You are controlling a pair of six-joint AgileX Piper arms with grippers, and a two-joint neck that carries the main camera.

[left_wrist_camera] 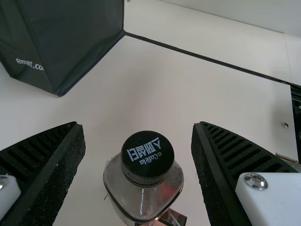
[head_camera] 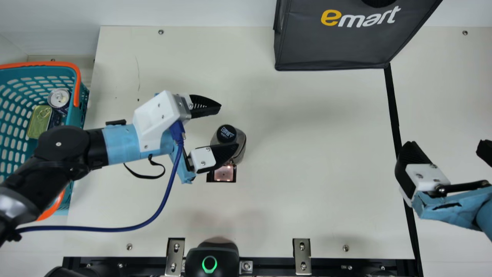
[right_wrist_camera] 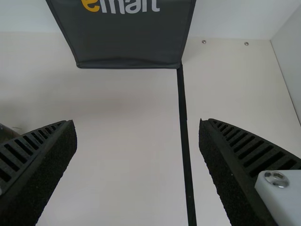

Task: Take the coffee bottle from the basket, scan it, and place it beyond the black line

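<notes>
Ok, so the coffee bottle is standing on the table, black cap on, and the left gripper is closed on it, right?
No, the left gripper is open: the left wrist view shows a gap on either side of the black cap. The coffee bottle does stand on the table.

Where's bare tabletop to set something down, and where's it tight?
Bare: the table between the bottle and the black line, in front of the dark bag; also between the basket and bag, beyond the left gripper. Crowded: around the bottle, with that gripper and the lit window, and by the line at the right gripper.
</notes>
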